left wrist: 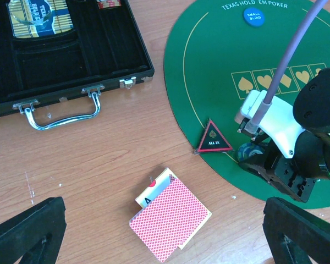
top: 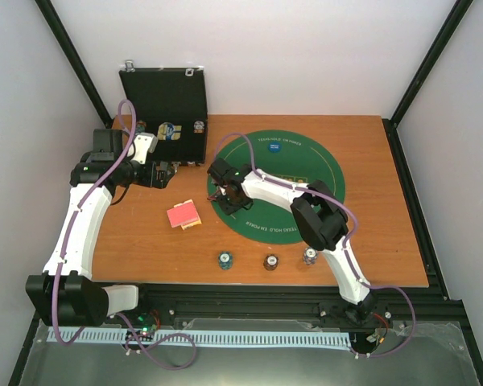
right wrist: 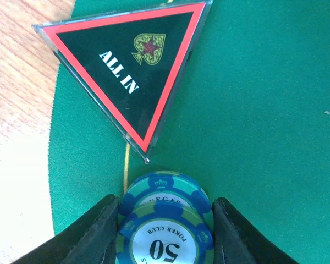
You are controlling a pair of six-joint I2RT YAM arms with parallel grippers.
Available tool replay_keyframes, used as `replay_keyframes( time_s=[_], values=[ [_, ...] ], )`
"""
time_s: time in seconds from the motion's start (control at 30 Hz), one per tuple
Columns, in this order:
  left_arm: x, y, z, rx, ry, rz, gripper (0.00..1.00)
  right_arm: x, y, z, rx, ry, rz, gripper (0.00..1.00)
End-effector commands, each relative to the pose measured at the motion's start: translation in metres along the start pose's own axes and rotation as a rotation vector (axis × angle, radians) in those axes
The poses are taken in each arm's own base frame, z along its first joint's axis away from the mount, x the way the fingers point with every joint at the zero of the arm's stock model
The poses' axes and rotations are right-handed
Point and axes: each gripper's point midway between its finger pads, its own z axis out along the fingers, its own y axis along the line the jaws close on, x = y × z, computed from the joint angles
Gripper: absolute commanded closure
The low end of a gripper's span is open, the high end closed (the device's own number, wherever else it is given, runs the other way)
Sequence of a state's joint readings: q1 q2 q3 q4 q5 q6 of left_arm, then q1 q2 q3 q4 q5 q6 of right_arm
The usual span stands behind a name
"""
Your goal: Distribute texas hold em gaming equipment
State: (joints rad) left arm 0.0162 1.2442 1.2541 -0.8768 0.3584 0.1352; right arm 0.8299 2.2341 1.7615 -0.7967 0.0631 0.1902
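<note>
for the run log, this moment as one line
right jaws: opening around blue chips, mat edge by all-in marker | left jaws: open, not touching red cards

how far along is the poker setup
Done: three chip stacks along the near edge, small blind disc and all-in triangle on the mat. In hand: right gripper opens around blue chips. Left: red-backed cards lie in one pile, more pieces sit in the case.

Marker (left wrist: 214, 138), chips (right wrist: 166, 225) on mat (left wrist: 209, 66) edge, cards (left wrist: 170, 219) left
</note>
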Motion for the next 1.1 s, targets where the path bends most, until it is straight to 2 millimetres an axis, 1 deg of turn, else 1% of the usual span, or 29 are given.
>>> replay_keyframes(
  time_s=[0.0, 0.13, 0.23, 0.33, 0.4, 0.47, 0.53, 0.63, 0.67, 0.7, 0.83, 0.93, 1.0, 1.07],
  values=[
    [-0.013, -0.001, -0.014, -0.014, -0.041, 0.025, 0.0, -0.006, -0.003, 0.002, -0.011, 0.0, -0.005, 0.55],
    [-0.013, -0.001, -0.014, -0.011, -0.04, 0.025, 0.0, -0.014, -0.007, -0.009, 0.006, -0.015, -0.012, 0.44],
    [-0.012, -0.001, -0.013, -0.011, -0.038, 0.022, 0.0, -0.022, -0.008, -0.02, 0.013, -0.042, -0.018, 0.37],
    [-0.012, -0.002, -0.014, -0.011, -0.04, 0.022, 0.0, -0.028, -0.009, -0.033, 0.022, -0.064, -0.015, 0.36],
    [-0.012, -0.002, -0.015, -0.011, -0.041, 0.022, 0.0, -0.029, -0.007, -0.048, 0.023, -0.086, -0.014, 0.35],
    [-0.013, -0.002, -0.016, -0.011, -0.042, 0.022, 0.0, -0.023, -0.001, -0.061, 0.029, -0.101, -0.028, 0.34],
    [-0.013, -0.003, -0.017, -0.009, -0.044, 0.023, 0.0, -0.011, 0.012, -0.074, 0.029, -0.117, -0.046, 0.32],
    [-0.012, -0.003, -0.016, -0.006, -0.041, 0.02, 0.0, 0.017, 0.037, -0.089, 0.012, -0.131, -0.069, 0.29],
    [-0.011, -0.002, -0.015, -0.006, -0.039, 0.019, 0.0, 0.028, 0.044, -0.092, 0.011, -0.13, -0.074, 0.28],
    [-0.011, -0.002, -0.014, -0.005, -0.037, 0.017, 0.0, 0.044, 0.056, -0.096, 0.001, -0.125, -0.089, 0.26],
    [-0.008, -0.001, -0.011, -0.006, -0.031, 0.013, 0.0, 0.08, 0.09, -0.109, -0.065, -0.127, -0.088, 0.21],
    [-0.007, -0.002, -0.011, -0.003, -0.032, 0.01, 0.0, 0.099, 0.109, -0.113, -0.103, -0.116, -0.105, 0.17],
    [-0.008, -0.003, -0.011, 0.001, -0.032, 0.008, 0.0, 0.106, 0.118, -0.112, -0.125, -0.102, -0.118, 0.15],
    [-0.008, -0.003, -0.011, 0.002, -0.033, 0.005, 0.0, 0.11, 0.124, -0.109, -0.133, -0.088, -0.13, 0.15]
  ],
)
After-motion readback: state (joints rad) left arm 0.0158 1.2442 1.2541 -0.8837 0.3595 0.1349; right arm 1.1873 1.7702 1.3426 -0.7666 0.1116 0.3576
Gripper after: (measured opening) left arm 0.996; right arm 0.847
